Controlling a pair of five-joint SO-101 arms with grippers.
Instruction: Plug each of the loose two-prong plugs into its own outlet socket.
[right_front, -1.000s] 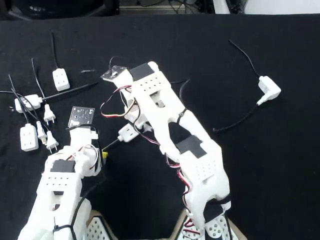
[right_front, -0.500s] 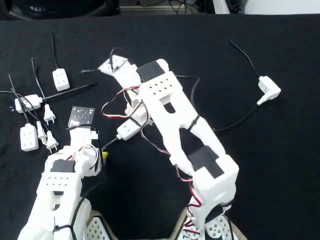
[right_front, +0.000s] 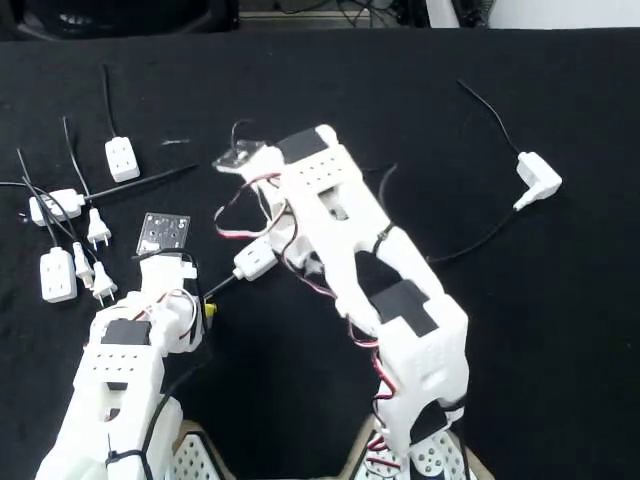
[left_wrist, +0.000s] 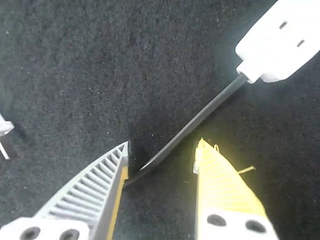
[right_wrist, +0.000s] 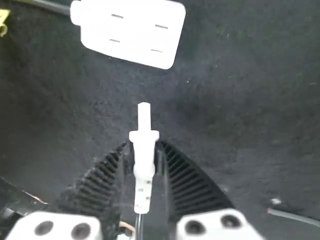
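Right tool (right_wrist: 144, 150) clenched on white two-prong plug (right_wrist: 143, 132); left tool (left_wrist: 162, 146) released.
Plug tip points at the white outlet socket (right_wrist: 129, 32) lying near on the black surface (right_wrist: 240, 100), not touching it. The left tool's spread fingers straddle the socket's black cord (left_wrist: 200, 119).

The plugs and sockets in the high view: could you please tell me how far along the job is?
Done: one plug looks seated already. In hand: the right claw is shut on a plug, pointed at the socket block but apart from it; the left claw is open astride that block's cable. Remaining: seating this plug, then the loose plugs and free sockets near the left arm.
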